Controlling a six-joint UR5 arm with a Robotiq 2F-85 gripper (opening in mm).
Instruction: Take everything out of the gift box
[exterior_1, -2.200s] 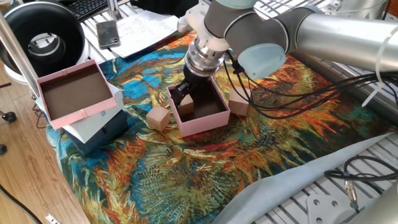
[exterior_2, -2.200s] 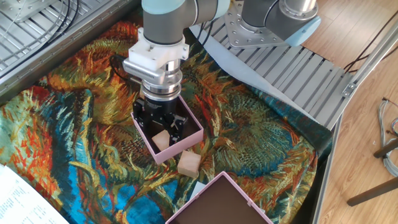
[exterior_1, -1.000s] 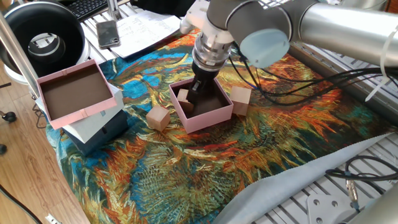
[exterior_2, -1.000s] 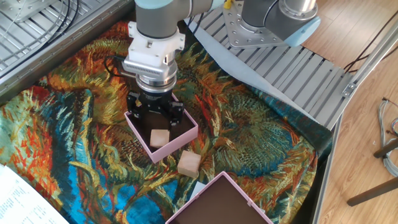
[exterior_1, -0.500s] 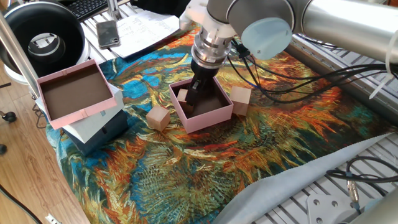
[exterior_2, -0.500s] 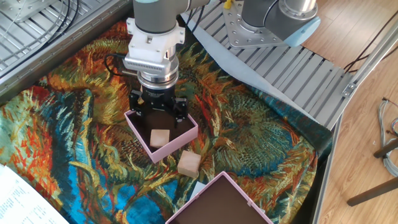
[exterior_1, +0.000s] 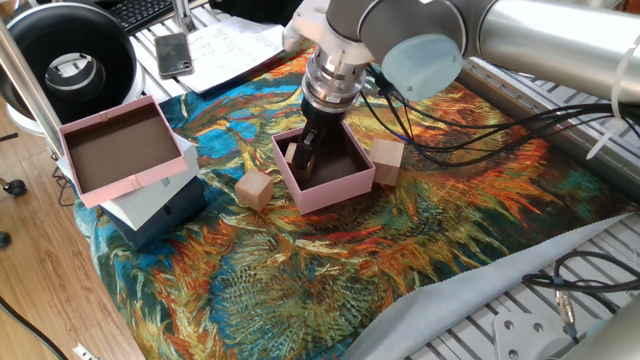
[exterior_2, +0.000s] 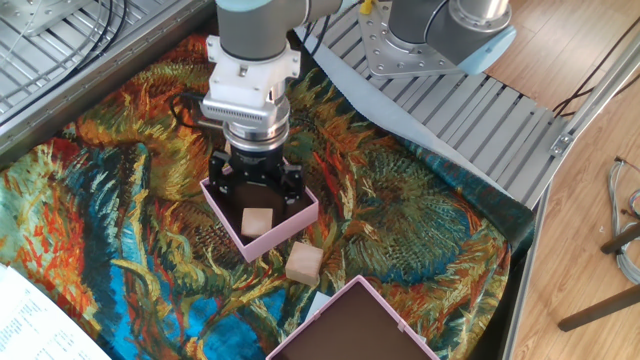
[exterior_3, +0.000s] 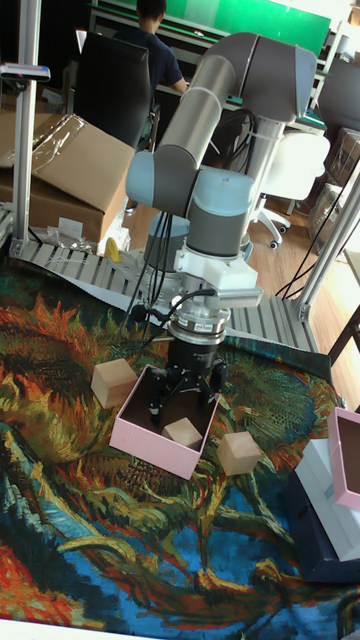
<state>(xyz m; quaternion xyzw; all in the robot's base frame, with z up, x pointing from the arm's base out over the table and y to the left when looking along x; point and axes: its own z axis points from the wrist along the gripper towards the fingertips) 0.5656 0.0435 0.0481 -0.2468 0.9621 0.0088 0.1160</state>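
The end effector (exterior_2: 252, 190) hangs vertically over the gift box (exterior_2: 297, 225), its dark fingers (exterior_3: 162, 396) lowered into the half of the cavity nearer the robot's base. The fingers stand spread apart and nothing is pinched between them; whether their tips touch the brown floor cannot be told. The gift box is a small square container of pale-pink cardboard with a matte dark-brown lining and low straight walls, resting on the patterned cloth (exterior_1: 300, 270) that covers the bench. One light-tan wooden cube (exterior_2: 258, 221) with plain faces and crisp edges lies inside the box, close beside the fingers; contact between them cannot be judged. A second cube (exterior_1: 255, 188) sits on the cloth near one outer wall of the box, slightly apart from it. A third cube (exterior_1: 387, 159) sits on the cloth at the opposite side, just beside that wall. The cloth bears a swirling painterly print in orange, blue and teal. To one side, a larger shallow pink tray (exterior_1: 178, 158) with a brown interior rests tilted on a white and navy box (exterior_1: 160, 212). The arm's wrist section (exterior_3: 212, 275) is white, ribbed plastic below smooth grey joints.
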